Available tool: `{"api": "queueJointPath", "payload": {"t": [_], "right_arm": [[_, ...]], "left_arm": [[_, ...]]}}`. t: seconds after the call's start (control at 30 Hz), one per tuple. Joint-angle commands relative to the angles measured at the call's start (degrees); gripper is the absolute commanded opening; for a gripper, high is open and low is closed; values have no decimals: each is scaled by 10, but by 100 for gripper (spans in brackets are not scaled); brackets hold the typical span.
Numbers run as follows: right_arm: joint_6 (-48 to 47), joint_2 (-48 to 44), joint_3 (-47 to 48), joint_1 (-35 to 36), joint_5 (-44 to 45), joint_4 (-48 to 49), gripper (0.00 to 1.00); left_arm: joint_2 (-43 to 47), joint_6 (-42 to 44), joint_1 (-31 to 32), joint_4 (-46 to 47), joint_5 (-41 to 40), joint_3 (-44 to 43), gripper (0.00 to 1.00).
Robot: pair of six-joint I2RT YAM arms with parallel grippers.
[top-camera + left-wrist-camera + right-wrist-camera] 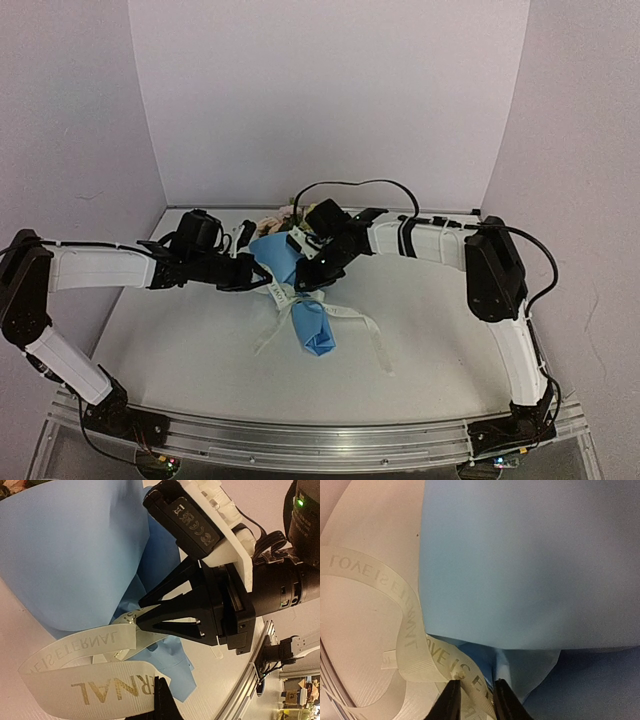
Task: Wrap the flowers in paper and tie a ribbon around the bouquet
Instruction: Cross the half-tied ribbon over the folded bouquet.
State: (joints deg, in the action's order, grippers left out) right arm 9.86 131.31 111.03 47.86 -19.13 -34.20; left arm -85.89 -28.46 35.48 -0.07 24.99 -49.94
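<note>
Two risks: the right tool (pixel 475 684), part-spread astride the ribbon (pixel 415 645), may close off-centre and miss, while the pressed-together left tool (pixel 258 275) could drag the bouquet (pixel 282 258).

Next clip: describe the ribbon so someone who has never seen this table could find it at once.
On the white table, a blue paper bouquet lies between the two arms. At its narrow middle sits the ribbon, with its tails trailing onto the table. It is the only flat cream band here, and it is printed with faint gold lettering.
</note>
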Motion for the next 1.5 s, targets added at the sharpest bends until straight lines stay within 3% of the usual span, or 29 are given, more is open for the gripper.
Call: {"api": "queueJointPath", "payload": {"t": [0.0, 0.27, 0.9, 1.47], "right_arm": [[-3, -15, 15, -2, 15, 1, 16], [7, -81, -44, -3, 64, 9, 0], [-18, -162, -174, -3, -27, 63, 0], [-32, -132, -180, -3, -89, 34, 13]], "left_arm": [[24, 2, 2, 4, -10, 5, 0], [21, -6, 2, -12, -15, 10, 0], [-20, -15, 11, -57, -38, -29, 0], [-44, -11, 20, -65, -39, -51, 0]]}}
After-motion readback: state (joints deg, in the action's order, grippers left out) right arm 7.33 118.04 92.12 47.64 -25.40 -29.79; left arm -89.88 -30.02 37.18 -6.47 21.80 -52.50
